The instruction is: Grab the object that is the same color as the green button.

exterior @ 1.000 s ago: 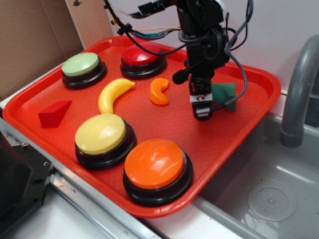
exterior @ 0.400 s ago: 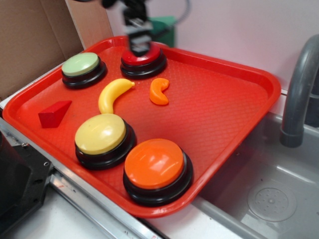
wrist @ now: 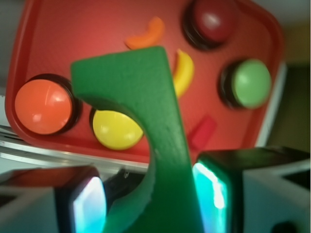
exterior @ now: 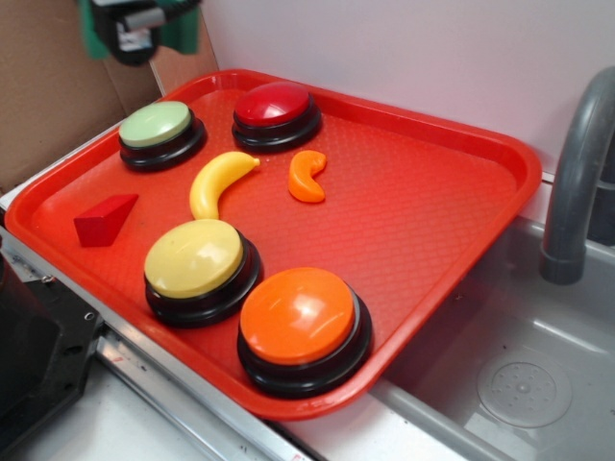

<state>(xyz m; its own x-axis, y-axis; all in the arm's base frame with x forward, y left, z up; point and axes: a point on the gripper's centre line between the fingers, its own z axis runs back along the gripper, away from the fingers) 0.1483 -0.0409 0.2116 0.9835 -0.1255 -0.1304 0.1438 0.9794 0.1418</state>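
The dark green arch block [wrist: 146, 121] fills the middle of the wrist view, clamped between my two fingers. My gripper [exterior: 135, 34] hangs high at the top left of the exterior view, above the tray's back left corner, shut on the block; green edges of the block [exterior: 93, 34] show on both sides of it. The pale green button [exterior: 155, 125] sits on its black base at the tray's back left, below the gripper. It also shows in the wrist view as the green button [wrist: 251, 83] at right. The arm is out of frame.
The red tray [exterior: 413, 221] holds a red button [exterior: 275, 104], yellow banana [exterior: 217, 182], orange curved piece [exterior: 307, 177], red wedge [exterior: 104, 219], yellow button [exterior: 194, 257] and orange button [exterior: 298, 315]. A sink [exterior: 509, 375] with grey faucet [exterior: 577, 182] lies right. Cardboard [exterior: 48, 86] stands at back left.
My gripper lifted the green block off the tray's right side and carried it up and across to the far top left. Everything else on the tray stayed put.
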